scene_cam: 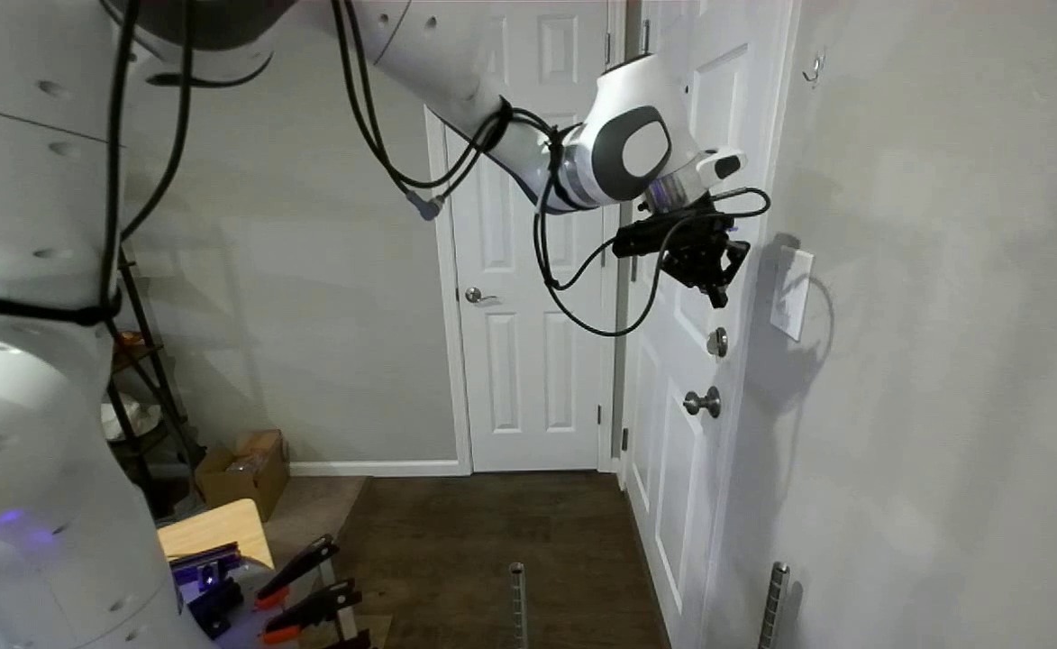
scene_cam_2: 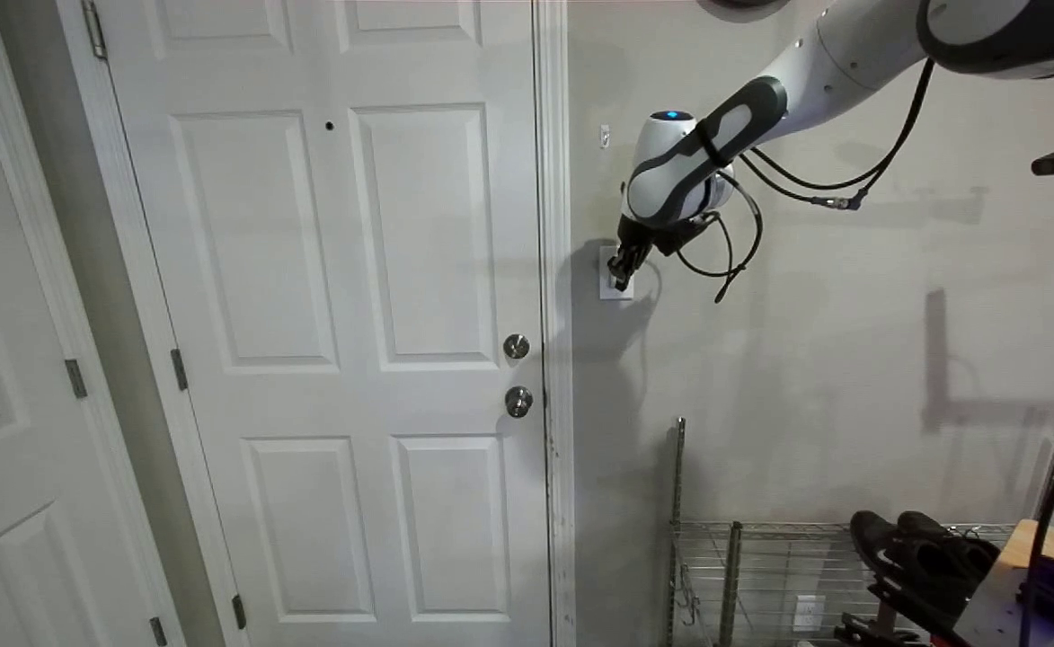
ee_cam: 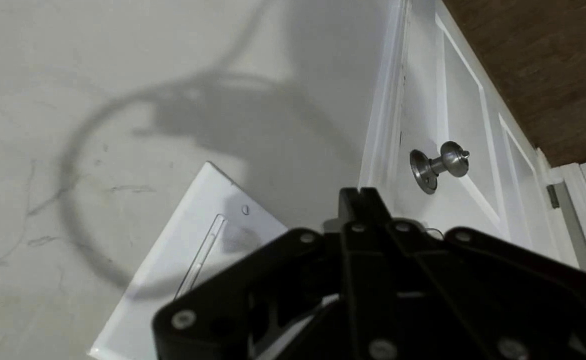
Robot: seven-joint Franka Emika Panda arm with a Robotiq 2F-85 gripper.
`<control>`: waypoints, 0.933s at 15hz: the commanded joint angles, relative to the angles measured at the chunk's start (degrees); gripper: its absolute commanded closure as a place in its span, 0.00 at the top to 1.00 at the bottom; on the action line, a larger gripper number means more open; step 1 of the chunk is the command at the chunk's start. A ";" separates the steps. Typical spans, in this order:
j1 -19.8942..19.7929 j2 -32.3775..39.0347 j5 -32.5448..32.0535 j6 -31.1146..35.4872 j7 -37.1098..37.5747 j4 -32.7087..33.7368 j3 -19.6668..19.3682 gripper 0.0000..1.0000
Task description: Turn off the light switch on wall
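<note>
Gripper near a wall-mounted light switch. The switch, a white plate taller than wide, is fixed to the light grey wall; it appears right of centre in both exterior views, above and to the right of a round metal door knob. In the wrist view the plate lies slanted at lower left, a screw head near its upper corner and a looped cable shadow crossing its face. The robot arm extends from the left of an exterior view, bent downward at the wrist. The two black fingers are together, tips side by side; in an exterior view a gap shows between gripper and switch.

Containers: at lower left of an exterior view, an open cardboard box holds a pale, partly clear item too small to identify. Just left of it, a dark shelf stand carries a white bundle on a lower tier and a small orange-brown object higher up. At lower right of an exterior view, a wire rack stands by the wall; black shoes show at its top, and another white wall plate is visible through its wires.
</note>
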 commanded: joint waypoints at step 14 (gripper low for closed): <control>6.29 8.83 -19.02 4.44 23.83 8.08 -10.27 0.05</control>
